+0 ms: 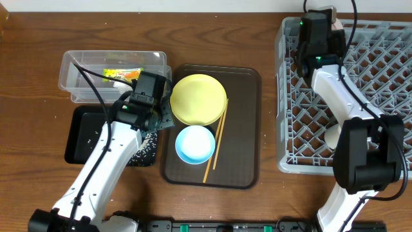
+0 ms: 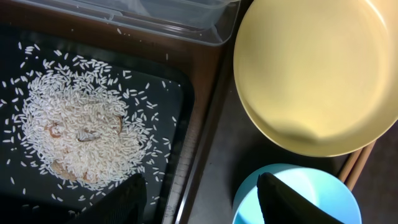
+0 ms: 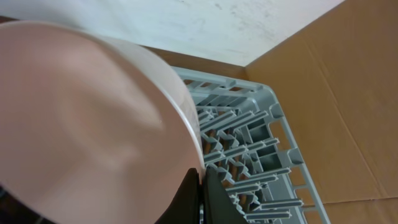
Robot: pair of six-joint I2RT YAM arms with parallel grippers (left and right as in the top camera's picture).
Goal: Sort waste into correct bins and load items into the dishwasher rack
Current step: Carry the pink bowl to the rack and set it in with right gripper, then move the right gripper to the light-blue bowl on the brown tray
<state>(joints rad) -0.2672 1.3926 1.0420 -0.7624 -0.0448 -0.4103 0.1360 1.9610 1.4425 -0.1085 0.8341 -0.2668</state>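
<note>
My left gripper [image 2: 205, 200] is open and holds nothing. One finger hangs over the black tray [image 2: 168, 99] with its heap of rice [image 2: 74, 130], the other over the light blue bowl [image 2: 339, 196]. From overhead it [image 1: 154, 124] sits at the left edge of the serving tray. The pale yellow plate [image 1: 198, 98] lies behind the blue bowl [image 1: 195, 144], with the chopsticks [image 1: 216, 145] to their right. The snack wrapper [image 1: 122, 74] lies in the clear tub [image 1: 77, 76]. My right gripper [image 3: 202, 186] is shut on the rim of the white bowl [image 3: 81, 124], above the far left corner of the rack [image 1: 386, 77].
The dark brown serving tray [image 1: 244, 129] fills the table's middle and carries the plate, blue bowl and chopsticks. A pale round thing [image 1: 331, 136] lies in the rack, half hidden by my right arm. Cardboard [image 3: 336, 93] stands to the right of the rack.
</note>
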